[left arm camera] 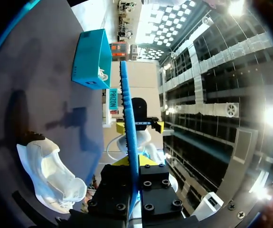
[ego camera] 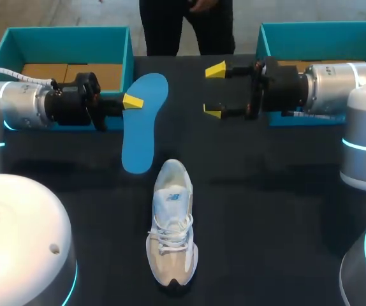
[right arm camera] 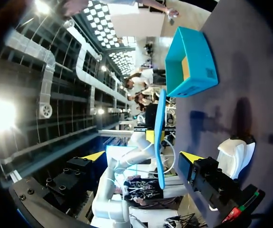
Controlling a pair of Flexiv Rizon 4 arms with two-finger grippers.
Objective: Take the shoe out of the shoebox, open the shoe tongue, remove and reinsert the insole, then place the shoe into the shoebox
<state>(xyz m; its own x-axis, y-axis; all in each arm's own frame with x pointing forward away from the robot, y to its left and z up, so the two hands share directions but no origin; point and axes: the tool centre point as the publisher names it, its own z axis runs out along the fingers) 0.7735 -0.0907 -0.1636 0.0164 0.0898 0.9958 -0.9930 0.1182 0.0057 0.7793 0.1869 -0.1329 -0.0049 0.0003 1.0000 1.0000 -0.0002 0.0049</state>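
My left gripper (ego camera: 132, 101) is shut on the side edge of a blue insole (ego camera: 143, 124), holding it above the dark table, its heel end toward the near side. In the left wrist view the insole (left arm camera: 129, 128) runs edge-on out from between the yellow tips of my left gripper (left arm camera: 134, 162). My right gripper (ego camera: 214, 92) stands wide open, level with the insole and a short way to its right, facing it. From the right wrist, the insole (right arm camera: 160, 135) hangs ahead of the open right gripper (right arm camera: 142, 156). The white and beige shoe (ego camera: 172, 223) rests upright on the table, nearer than both grippers.
A teal shoebox (ego camera: 68, 38) with a cardboard floor sits at the far left behind my left arm. A second teal box (ego camera: 323, 32) sits at the far right behind my right arm. The shoe (left arm camera: 51, 175) lies below and beside the left gripper.
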